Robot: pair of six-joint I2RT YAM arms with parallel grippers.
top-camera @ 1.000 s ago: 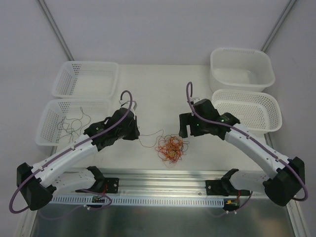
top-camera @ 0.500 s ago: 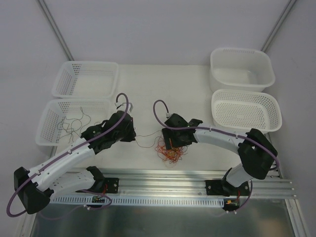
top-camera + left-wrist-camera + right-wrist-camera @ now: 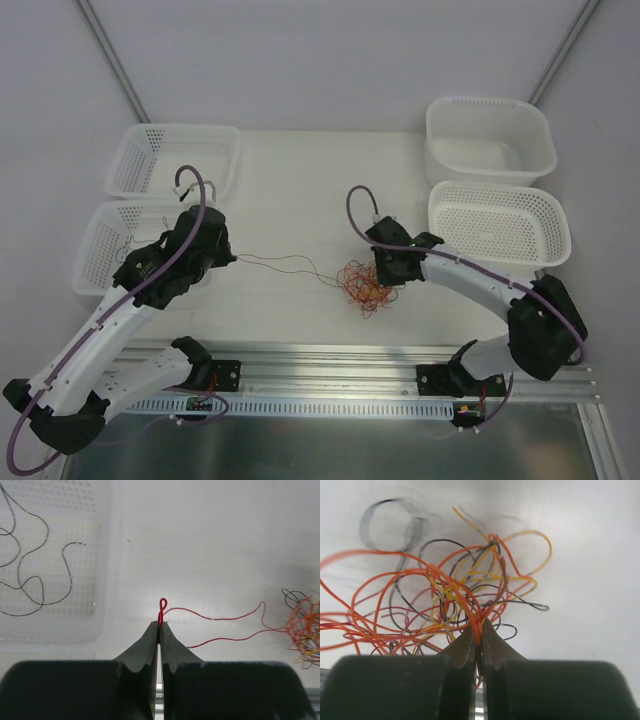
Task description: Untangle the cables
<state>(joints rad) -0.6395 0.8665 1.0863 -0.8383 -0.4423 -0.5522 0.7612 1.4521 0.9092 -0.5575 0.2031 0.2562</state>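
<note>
The knotted clump of hair-thin orange, red, black and pale yellow wires lies on the white table. It holds most of the cables, so the job looks barely begun.

To the left of the clump, a few thin black curly wires lie loose and apart in the white perforated plastic basket; those I would count as done.

Between that basket and the clump, the left gripper is clamped on a small loop at the end of one thin red wire. The wire runs in two strands across the bare table into the clump's left edge, and as far as I can tell its far end is not free of the knot.

Right over the clump, the right gripper is pinched tight on several orange strands at once — pinning the mass, I would guess.

What is left is to free this red wire — and then nearly every orange, yellow and black strand in the clump.
</note>
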